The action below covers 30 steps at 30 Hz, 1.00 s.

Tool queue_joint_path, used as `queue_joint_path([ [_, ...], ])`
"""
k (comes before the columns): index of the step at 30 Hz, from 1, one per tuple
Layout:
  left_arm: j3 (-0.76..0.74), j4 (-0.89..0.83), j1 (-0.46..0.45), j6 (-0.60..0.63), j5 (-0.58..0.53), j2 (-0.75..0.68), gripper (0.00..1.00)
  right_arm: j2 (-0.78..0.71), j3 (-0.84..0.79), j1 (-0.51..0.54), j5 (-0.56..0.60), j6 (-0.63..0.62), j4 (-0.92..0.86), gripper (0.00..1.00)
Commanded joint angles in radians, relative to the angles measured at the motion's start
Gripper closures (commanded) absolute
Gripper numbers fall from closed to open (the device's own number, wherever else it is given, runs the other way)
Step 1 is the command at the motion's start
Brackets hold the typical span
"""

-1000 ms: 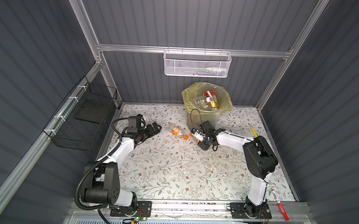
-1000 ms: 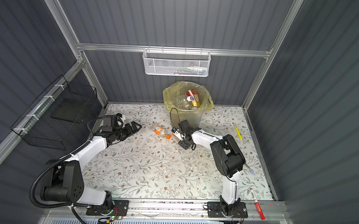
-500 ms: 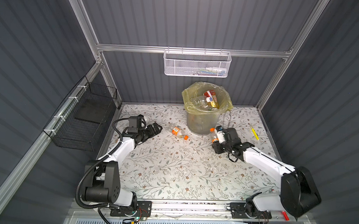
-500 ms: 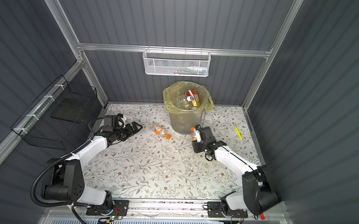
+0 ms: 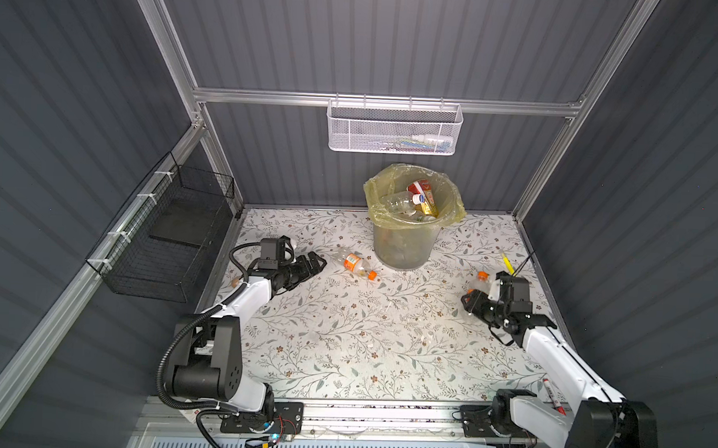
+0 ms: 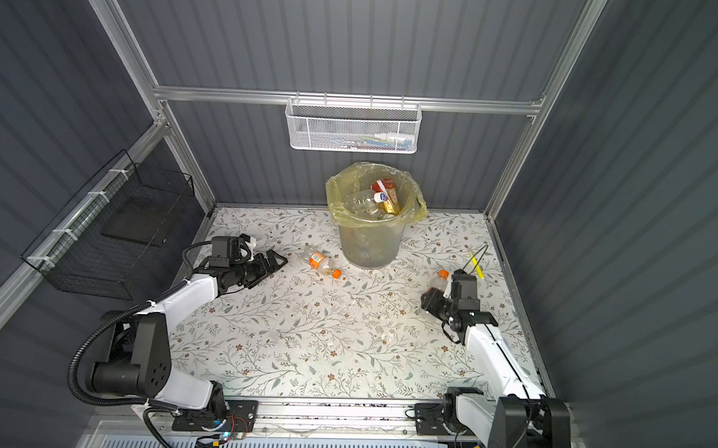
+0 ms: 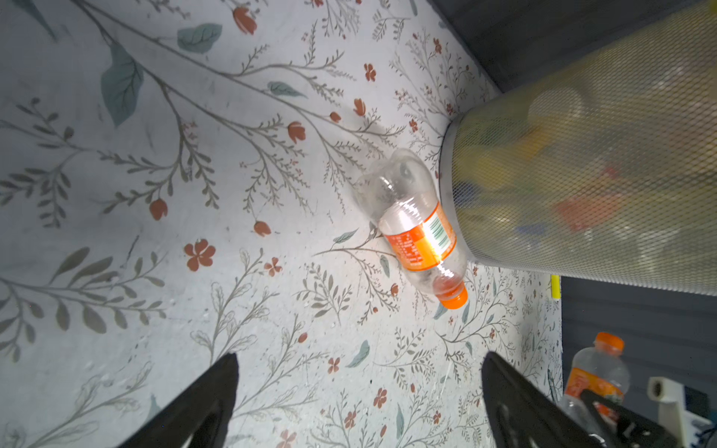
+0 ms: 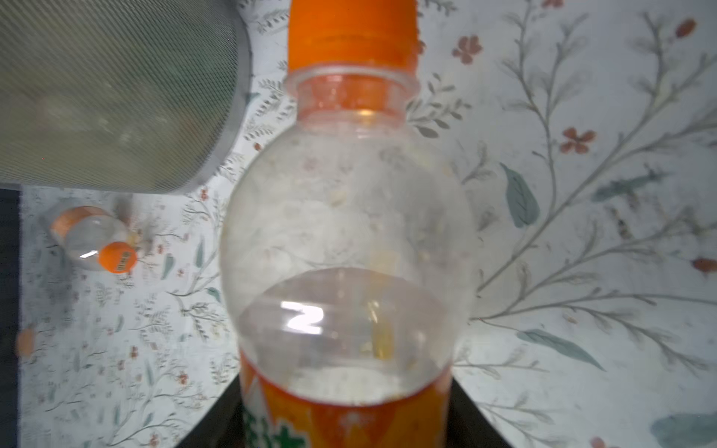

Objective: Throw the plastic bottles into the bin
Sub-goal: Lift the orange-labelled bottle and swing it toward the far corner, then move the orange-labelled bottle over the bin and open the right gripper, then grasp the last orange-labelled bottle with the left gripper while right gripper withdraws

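Since a second ago the right arm has swung out from the foot of the bin point(image 5: 402, 247) to the right side of both top views, taking the right hand point(image 5: 472, 300) and its orange-capped bottle point(image 5: 476, 285) along. The left arm has hardly shifted, and the bottle on the table lies where it lay.

At the far left of a top view a black wire basket point(image 5: 161, 233) hangs on the side wall. Right of it, at left centre, the left hand point(image 5: 316, 262) sits low over the floral table point(image 5: 344, 336), its fingers spread wide with nothing between them. Just to its right an orange-labelled bottle point(image 5: 357, 266) lies on its side, cap toward the lower right, near the foot of the bin; whether they touch I cannot tell. The bin stands upright at upper centre by the back wall, lined with a yellow bag, and holds several discarded bottles point(image 5: 398, 201). Above it a white mesh basket point(image 5: 395, 126) hangs on the rail. At right centre the right hand is clamped on the orange-capped bottle around its label, cap pointing up the frame, well apart from the bin. Beyond it a yellow pen point(image 5: 506, 262) lies by the right wall, and a red marker point(image 5: 550, 391) lies at lower right.
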Motion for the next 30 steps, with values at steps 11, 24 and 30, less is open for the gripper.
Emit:
queue_joint_path([
  [11, -0.032, 0.042, -0.125, -0.053, -0.047, -0.025, 0.02, 0.576, 1.432, 0.151, -0.055, -0.062, -0.526, 0.01],
  [24, 0.047, 0.078, -0.157, -0.076, -0.033, 0.053, 0.00, 0.182, 0.572, -0.063, -0.081, 0.089, -0.121, 0.01],
  [30, 0.113, 0.142, -0.215, -0.127, -0.043, 0.151, 0.00, 0.077, 0.342, -0.121, -0.087, 0.113, -0.066, 0.01],
])
